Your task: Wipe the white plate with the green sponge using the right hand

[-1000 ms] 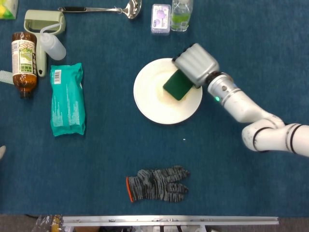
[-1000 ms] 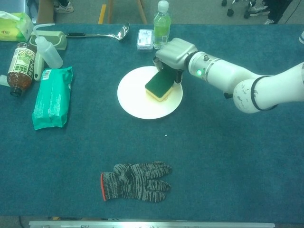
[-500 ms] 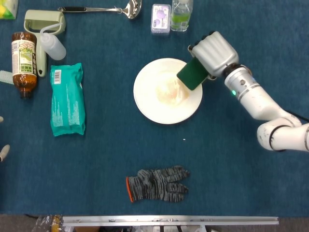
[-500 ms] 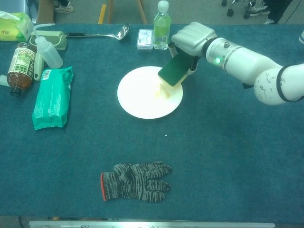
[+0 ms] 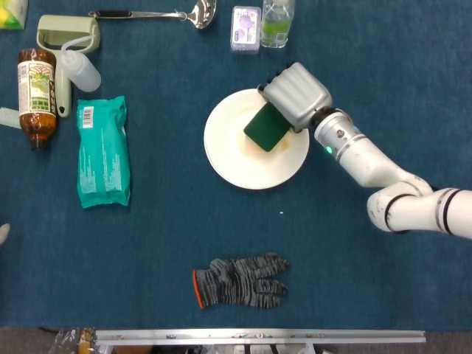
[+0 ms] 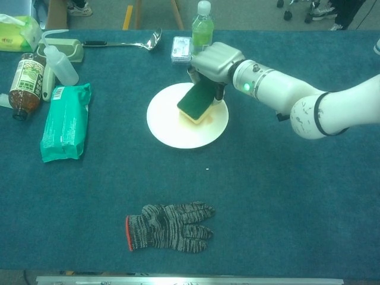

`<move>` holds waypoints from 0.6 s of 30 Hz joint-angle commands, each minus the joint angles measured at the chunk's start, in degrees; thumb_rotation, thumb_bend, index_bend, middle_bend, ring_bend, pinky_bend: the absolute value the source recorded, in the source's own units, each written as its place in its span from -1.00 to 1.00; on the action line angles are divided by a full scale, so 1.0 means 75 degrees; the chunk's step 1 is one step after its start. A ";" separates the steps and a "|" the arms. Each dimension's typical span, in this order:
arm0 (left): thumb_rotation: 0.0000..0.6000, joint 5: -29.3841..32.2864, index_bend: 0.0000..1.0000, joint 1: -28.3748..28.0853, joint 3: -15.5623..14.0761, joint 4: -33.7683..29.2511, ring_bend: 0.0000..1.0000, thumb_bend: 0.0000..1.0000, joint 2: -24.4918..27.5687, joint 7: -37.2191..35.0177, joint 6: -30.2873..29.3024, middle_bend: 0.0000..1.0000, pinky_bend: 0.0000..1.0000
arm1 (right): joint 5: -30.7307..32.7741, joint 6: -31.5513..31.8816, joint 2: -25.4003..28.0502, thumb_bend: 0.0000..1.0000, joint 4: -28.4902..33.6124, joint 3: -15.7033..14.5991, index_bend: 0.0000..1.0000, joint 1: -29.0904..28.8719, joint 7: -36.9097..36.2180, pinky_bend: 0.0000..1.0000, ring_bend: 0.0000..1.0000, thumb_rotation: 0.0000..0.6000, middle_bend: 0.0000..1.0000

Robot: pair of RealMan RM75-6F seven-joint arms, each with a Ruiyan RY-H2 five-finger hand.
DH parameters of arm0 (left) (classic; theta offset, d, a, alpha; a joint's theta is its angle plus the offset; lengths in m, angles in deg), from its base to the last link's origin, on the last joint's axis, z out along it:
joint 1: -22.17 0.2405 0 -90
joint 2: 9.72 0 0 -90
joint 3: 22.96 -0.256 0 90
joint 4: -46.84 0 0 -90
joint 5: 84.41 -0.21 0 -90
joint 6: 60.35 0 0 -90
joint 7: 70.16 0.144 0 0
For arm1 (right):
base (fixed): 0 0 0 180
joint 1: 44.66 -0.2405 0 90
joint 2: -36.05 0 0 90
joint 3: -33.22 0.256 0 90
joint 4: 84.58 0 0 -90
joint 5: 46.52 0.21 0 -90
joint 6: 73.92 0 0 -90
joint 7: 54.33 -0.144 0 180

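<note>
Our right hand (image 5: 296, 94) grips the green sponge (image 5: 266, 127), fingers wrapped over its upper edge. Since half a second ago we have brought the sponge back from the plate's right rim toward the middle, and it is now pressed flat on the white plate (image 5: 228, 158), in the upper right part of the dish. In the chest view the sponge (image 6: 195, 103) shows its yellow underside against the plate (image 6: 166, 127).

The plate sits centre frame on the blue table (image 5: 369, 280). Above it, near the top edge, stand a small box (image 5: 245, 29) and a clear bottle (image 5: 277, 22), both close to the hand. The teal packet (image 5: 103, 151) lies well apart at the left, the knit glove (image 5: 240, 281) well apart below. Open cloth lies right of and below the plate. We cannot see our left hand.
</note>
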 commanded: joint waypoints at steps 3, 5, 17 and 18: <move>1.00 -0.0002 -0.41 -0.0003 0.0000 0.0054 -0.99 -0.58 -0.0027 -0.0037 0.0020 -0.74 -0.59 | 0.0065 -0.0029 0.0075 -0.81 -0.0085 -0.0122 -0.05 0.0095 0.0033 -0.25 -0.19 1.00 0.02; 1.00 -0.0012 -0.41 -0.0010 -0.0002 0.0055 -0.99 -0.58 -0.0036 -0.0034 0.0026 -0.73 -0.59 | 0.0088 -0.0009 0.0143 -0.81 -0.0048 -0.0163 -0.05 0.0126 0.0087 -0.25 -0.19 1.00 0.02; 1.00 -0.0068 -0.41 -0.0072 0.0005 -0.0090 -0.99 -0.58 -0.0045 0.0166 0.0033 -0.72 -0.59 | 0.0616 0.0656 0.1172 -0.81 0.0987 -0.0279 -0.05 0.0446 0.0740 -0.25 -0.19 1.00 0.02; 1.00 -0.0069 -0.41 -0.0074 0.0005 -0.0101 -0.99 -0.58 -0.0043 0.0179 0.0034 -0.72 -0.59 | 0.0629 0.0692 0.1205 -0.81 0.1057 -0.0258 -0.05 0.0450 0.0742 -0.25 -0.19 1.00 0.02</move>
